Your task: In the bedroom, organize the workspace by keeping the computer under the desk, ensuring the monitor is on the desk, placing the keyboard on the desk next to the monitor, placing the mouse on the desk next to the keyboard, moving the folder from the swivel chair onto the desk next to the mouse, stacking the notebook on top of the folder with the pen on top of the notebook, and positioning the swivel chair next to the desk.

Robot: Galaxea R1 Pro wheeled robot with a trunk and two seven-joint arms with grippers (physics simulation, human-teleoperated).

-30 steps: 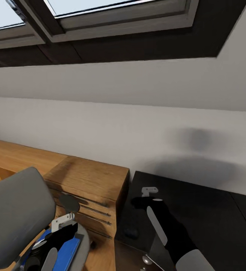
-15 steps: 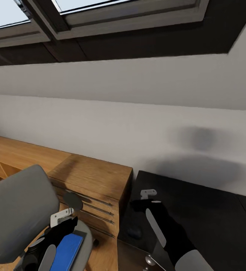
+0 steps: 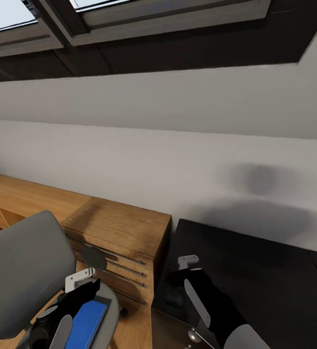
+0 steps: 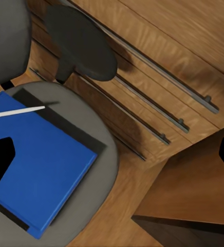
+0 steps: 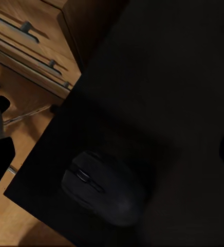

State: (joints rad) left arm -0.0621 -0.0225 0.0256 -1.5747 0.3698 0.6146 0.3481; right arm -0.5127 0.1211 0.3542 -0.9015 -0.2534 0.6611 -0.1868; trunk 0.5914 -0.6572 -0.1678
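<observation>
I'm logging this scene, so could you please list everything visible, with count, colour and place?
Blue flat folder: one, on the chair seat, over a dark flat item.
White pen: one, on the folder's edge.
Grey upholstered swivel chair: one, black oval armrest, beside the wooden unit.
Light-wood drawer unit: one, between chair and desk.
Glossy black desk: one, against the wall.
Dark rounded mouse: one, near the desk's corner.
Skylight windows: two, overhead.
Left gripper: open, above the folder.
Right gripper: open, above the mouse.

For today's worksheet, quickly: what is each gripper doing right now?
Left gripper: open, empty, above the folder.
Right gripper: open, empty, above the mouse.
</observation>
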